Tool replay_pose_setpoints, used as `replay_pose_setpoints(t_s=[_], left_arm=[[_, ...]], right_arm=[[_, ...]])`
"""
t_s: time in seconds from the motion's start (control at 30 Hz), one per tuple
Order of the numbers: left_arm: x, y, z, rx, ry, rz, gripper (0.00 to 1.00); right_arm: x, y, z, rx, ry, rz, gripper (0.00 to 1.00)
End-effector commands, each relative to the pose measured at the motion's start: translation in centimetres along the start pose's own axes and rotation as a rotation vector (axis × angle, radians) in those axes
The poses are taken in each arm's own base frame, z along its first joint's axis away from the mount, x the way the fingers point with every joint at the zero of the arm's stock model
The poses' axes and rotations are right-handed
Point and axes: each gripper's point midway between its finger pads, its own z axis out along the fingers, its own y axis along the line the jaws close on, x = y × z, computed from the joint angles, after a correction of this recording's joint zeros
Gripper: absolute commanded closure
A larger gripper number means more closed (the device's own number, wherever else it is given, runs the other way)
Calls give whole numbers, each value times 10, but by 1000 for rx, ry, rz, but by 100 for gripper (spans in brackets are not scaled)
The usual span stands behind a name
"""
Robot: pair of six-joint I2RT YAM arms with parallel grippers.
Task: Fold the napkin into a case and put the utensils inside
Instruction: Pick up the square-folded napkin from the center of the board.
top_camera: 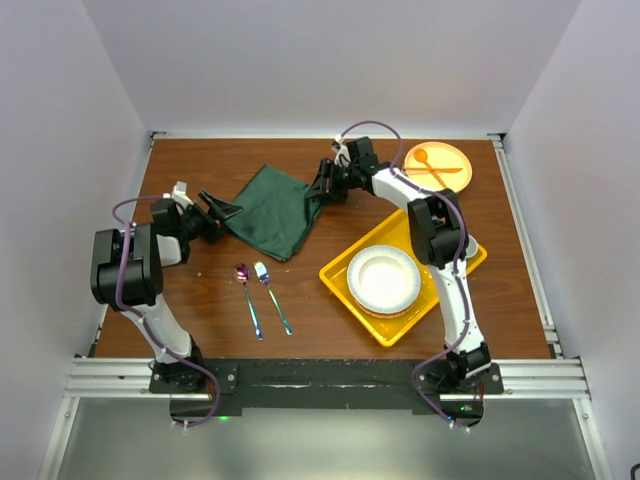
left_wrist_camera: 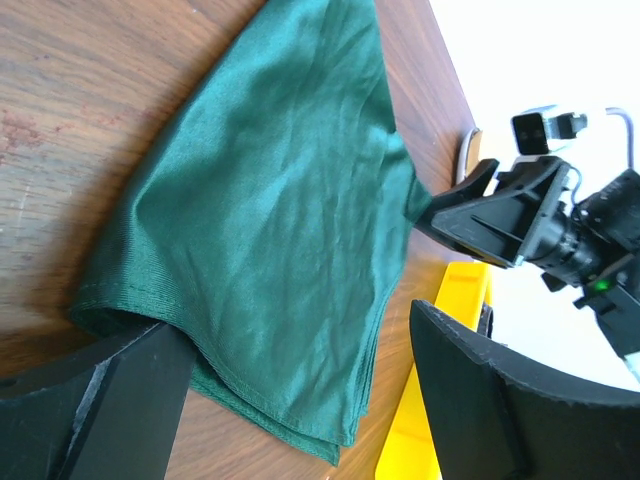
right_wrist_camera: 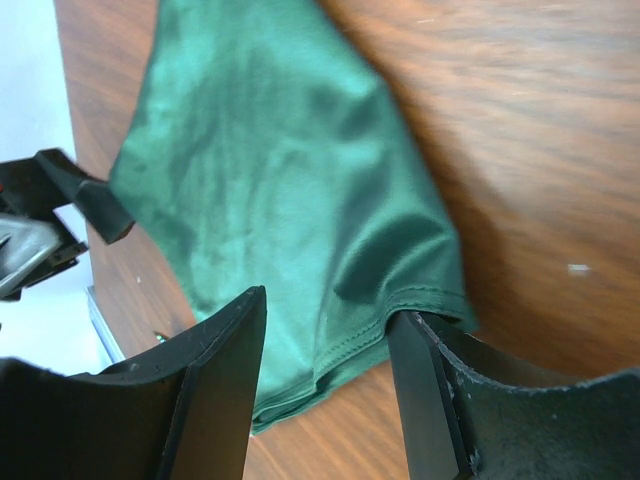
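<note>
The dark green napkin lies folded in several layers on the table's back middle, not as a narrow case. My left gripper is open at its left corner; in the left wrist view the cloth drapes over one finger, and the gripper straddles the edge. My right gripper is open at the napkin's right corner; in the right wrist view the cloth lies between the jaws of the gripper, its hem resting on one finger. The iridescent spoon and fork lie on the table in front.
A yellow tray holding a white plate sits at the right, under the right arm. An orange plate with an orange spoon and fork stands at the back right. The tray also shows in the left wrist view.
</note>
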Motion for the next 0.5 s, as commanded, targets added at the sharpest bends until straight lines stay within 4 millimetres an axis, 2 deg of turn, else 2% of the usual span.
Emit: replay_pose_setpoints(t_s=[0.0, 0.07, 0.1, 0.13, 0.2, 0.4, 0.47], left_arm=[[-5, -13, -1, 27, -2, 70, 12], [-3, -10, -1, 22, 3, 65, 12], [-3, -9, -2, 18, 5, 61, 12], [-1, -9, -2, 19, 11, 59, 12], [0, -10, -4, 19, 20, 63, 12], [-4, -32, -25, 70, 29, 128, 12], [-6, -42, -30, 96, 32, 170, 14]], right_arm=[[-12, 74, -16, -129, -52, -141, 45], [-11, 82, -10, -140, -54, -173, 45], [-2, 83, -2, -137, -33, -185, 45], [-1, 86, 3, -137, -31, -196, 46], [10, 82, 18, -127, -7, -213, 46], [9, 76, 38, -128, -8, -204, 46], [5, 85, 35, -155, -15, -217, 47]])
